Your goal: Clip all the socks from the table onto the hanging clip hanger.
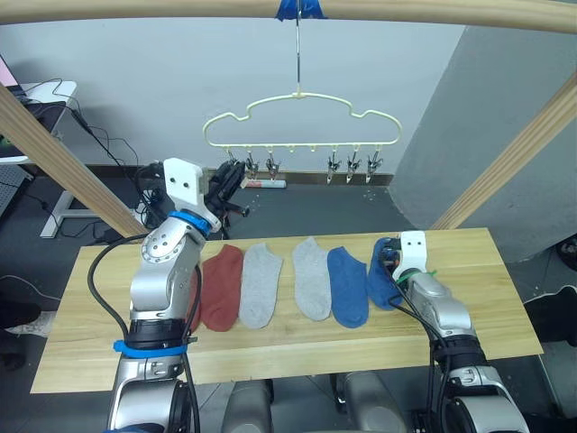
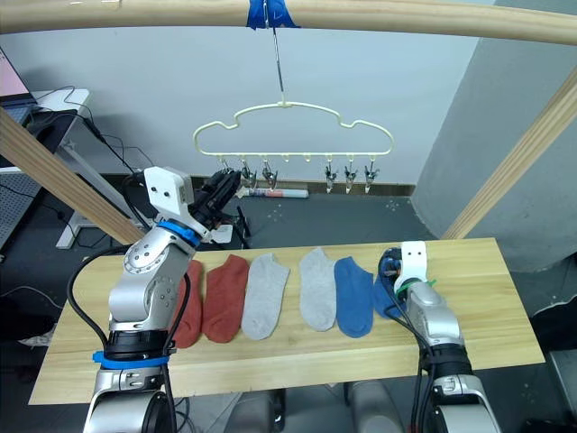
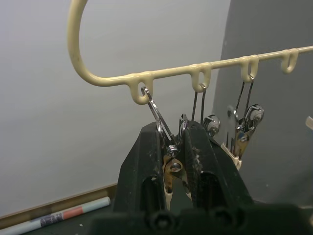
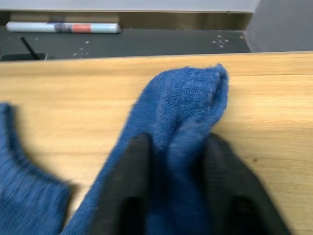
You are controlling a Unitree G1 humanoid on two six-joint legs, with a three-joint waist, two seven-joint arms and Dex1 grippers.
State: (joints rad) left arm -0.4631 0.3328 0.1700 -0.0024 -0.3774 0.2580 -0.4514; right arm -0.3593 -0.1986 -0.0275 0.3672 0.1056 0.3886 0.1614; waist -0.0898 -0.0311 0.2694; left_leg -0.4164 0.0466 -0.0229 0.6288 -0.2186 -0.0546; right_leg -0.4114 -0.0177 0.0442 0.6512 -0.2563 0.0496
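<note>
The pale yellow clip hanger (image 1: pixel 311 144) hangs by its hook from the top bar, with a row of metal clips under it. My left gripper (image 1: pixel 230 179) is raised to the hanger's leftmost clip (image 3: pixel 168 147) and shut on it. Several socks lie in a row on the table (image 1: pixel 487 271): a rust-red sock (image 1: pixel 222 287), another rust-red sock (image 2: pixel 187 311) partly behind my left arm, two grey socks (image 1: pixel 261 284) (image 1: pixel 311 278) and a blue sock (image 1: pixel 348 287). At the row's right end my right gripper (image 1: pixel 389 257) is closing on a second blue sock (image 4: pixel 188 98), bunched between its fingers, low at the tabletop.
A thick wooden bar (image 1: pixel 406 11) spans the top, with slanted wooden posts at left (image 1: pixel 54 153) and right (image 1: pixel 514 153). A white tube (image 1: pixel 263 184) lies on the dark floor behind the table. A desk with cables (image 1: pixel 45 90) stands far left.
</note>
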